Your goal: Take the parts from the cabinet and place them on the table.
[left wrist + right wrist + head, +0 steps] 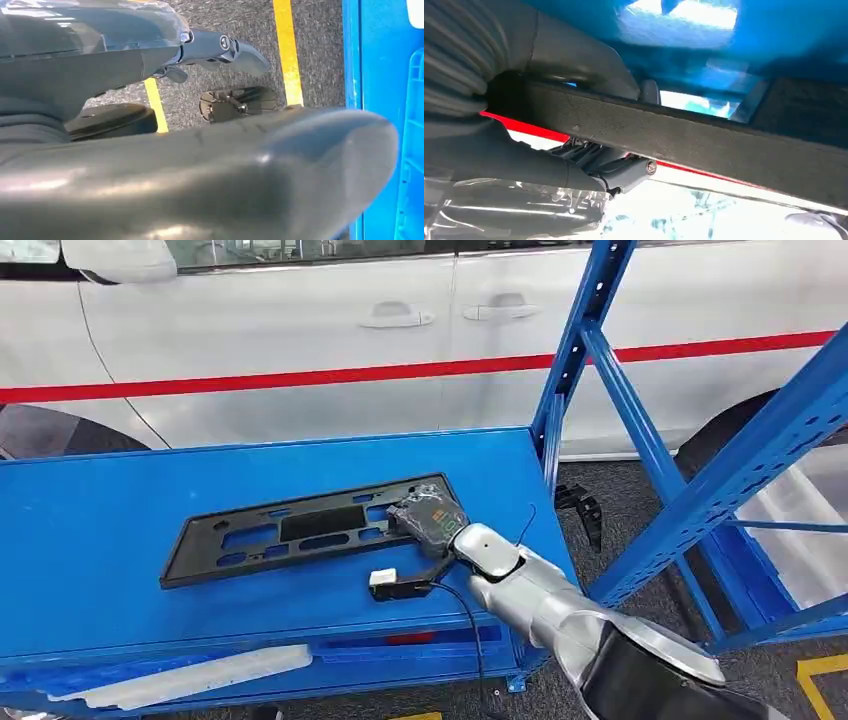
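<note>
Blue rack posts (pixel 590 340) crowd the table's (pixel 90 540) right edge.

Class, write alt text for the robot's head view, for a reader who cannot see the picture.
The robot's right hand holds one end of a long black plastic panel raised off a blue table. Behind the table stands a white car with a red stripe, and a blue metal rack rises to the right.

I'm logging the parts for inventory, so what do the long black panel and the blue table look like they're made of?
The black panel looks like moulded plastic: matt, with a fine grain in the right wrist view and cut-out slots. The right hand grips its end. The blue table appears to be painted sheet metal, smooth with a soft sheen and a folded front edge. Neither material is certain from looks alone.
</note>
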Controlling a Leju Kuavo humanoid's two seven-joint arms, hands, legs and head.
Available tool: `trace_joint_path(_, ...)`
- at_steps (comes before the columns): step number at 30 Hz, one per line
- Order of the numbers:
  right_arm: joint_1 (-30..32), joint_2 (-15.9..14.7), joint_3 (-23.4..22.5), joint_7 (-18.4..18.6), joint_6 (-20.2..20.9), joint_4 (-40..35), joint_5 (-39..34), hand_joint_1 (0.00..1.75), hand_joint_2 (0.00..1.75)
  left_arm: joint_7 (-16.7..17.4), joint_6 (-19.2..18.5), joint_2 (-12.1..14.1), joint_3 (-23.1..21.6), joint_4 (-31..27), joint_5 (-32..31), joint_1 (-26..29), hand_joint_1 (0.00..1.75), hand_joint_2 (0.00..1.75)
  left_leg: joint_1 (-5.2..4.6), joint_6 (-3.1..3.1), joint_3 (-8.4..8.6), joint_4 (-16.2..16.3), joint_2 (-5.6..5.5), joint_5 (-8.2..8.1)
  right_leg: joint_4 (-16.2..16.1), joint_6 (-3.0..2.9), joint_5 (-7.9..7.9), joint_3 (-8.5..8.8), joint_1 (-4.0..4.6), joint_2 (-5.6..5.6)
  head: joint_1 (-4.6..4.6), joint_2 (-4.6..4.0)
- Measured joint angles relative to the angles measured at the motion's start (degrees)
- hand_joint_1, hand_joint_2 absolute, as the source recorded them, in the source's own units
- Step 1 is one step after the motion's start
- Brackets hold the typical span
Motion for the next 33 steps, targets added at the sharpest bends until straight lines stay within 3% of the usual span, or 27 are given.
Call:
trace_joint_path(5,-0.69,-0.42,-0.33,-0.46,-0.08,-0.83,1.66,1.75,1.75,0.39,-0.04,-0.02,-0.13,0.00,-0.70,0.02,0.00,0.00,0.00,0.01,-0.02,0.00,-0.01,0.03,0.00,0.00,0.07,-0.01,0.00,0.01,0.00,0.00)
trace_joint_path(11,-8.40,-1.12,-1.29,-0.29,7.77,-2.45,2.91,1.69,1.75,1.31,-0.02,-0.02,-0.92,0.00,-1.20,-0.06,0.00,0.00,0.00,0.00,-0.65,0.00,0.00,0.38,0.04,0.01,0.43,-0.64,0.01,0.07,0.00,0.00)
trace_joint_path(16,-15.00,-0.90,-1.66,-2.57,13.96,-2.30,1.78,1.75,1.75,1.33,0.26,-0.02,-1.01,0.00,-0.81,-0.21,0.00,0.00,0.00,0.03,-0.69,0.00,0.00,0.40,0.05,0.01,0.42,-0.63,0.01,0.06,0.00,0.00)
trace_joint_path(19,-16.50,-0.26,-1.57,-4.11,14.67,-1.55,0.31,1.75,1.75,1.07,0.48,-0.02,-1.01,0.00,-0.39,-0.40,0.00,0.00,0.00,0.02,-0.72,0.00,-0.01,0.37,0.05,0.01,0.40,-0.66,0.01,0.06,0.00,0.00)
trace_joint_path(20,-16.68,-0.04,-1.55,-4.48,14.56,-1.29,-0.24,1.62,1.75,0.90,0.50,-0.02,-1.01,0.00,-0.26,-0.44,0.00,0.00,0.00,0.01,-0.72,0.00,-0.01,0.36,0.05,0.01,0.38,-0.66,0.01,0.05,0.00,0.00)
trace_joint_path(21,-16.81,0.15,-1.49,-4.74,14.49,-0.96,-0.74,1.17,1.75,0.79,0.50,-0.02,-1.01,0.00,-0.13,-0.48,0.00,0.00,0.00,0.00,-0.72,0.00,-0.02,0.35,0.05,0.02,0.37,-0.66,0.01,0.05,0.00,0.00)
trace_joint_path(22,-16.88,0.41,-1.34,-4.87,14.39,-0.57,-1.11,0.00,1.75,0.74,0.50,0.00,-1.01,0.00,-0.11,-0.50,0.00,0.00,0.00,-0.01,-0.72,0.00,-0.02,0.34,0.05,0.03,0.35,-0.66,0.01,0.04,0.00,0.00)
trace_joint_path(25,-16.96,0.94,-1.14,-5.07,13.09,0.55,-1.88,0.00,1.75,0.68,0.59,0.02,-1.01,0.00,-0.07,-0.50,0.00,0.00,0.00,-0.03,-0.72,0.00,-0.02,0.31,0.05,0.01,0.33,-0.66,0.01,0.05,0.00,0.00)
trace_joint_path(26,-16.95,1.11,-1.03,-5.09,12.92,0.87,-2.08,0.33,1.75,0.66,0.61,0.04,-1.01,0.00,-0.02,-0.51,0.00,0.00,0.00,-0.03,-0.72,0.00,-0.01,0.31,0.05,0.00,0.33,-0.66,0.01,0.05,0.00,0.00)
trace_joint_path(28,-16.96,1.57,-0.79,-5.23,12.44,1.50,-2.73,0.26,1.75,0.57,0.63,0.09,-0.98,0.00,0.09,-0.49,0.00,0.00,0.00,-0.03,-0.72,0.00,-0.01,0.31,0.05,0.00,0.32,-0.66,0.01,0.05,0.00,0.00)
trace_joint_path(30,-16.96,1.92,-0.59,-5.25,12.15,1.90,-3.02,0.05,1.75,0.44,0.63,0.11,-0.94,0.00,0.15,-0.49,0.00,0.00,0.00,-0.02,-0.72,0.00,-0.02,0.31,0.05,0.00,0.32,-0.66,0.01,0.04,0.00,0.00)
trace_joint_path(33,-16.96,2.31,-0.16,-5.25,11.81,2.51,-3.45,0.02,1.75,0.31,0.63,0.15,-0.90,0.00,0.48,-0.46,0.00,0.00,0.00,-0.02,-0.72,0.00,-0.02,0.31,0.05,0.00,0.32,-0.65,0.01,0.04,0.00,0.00)
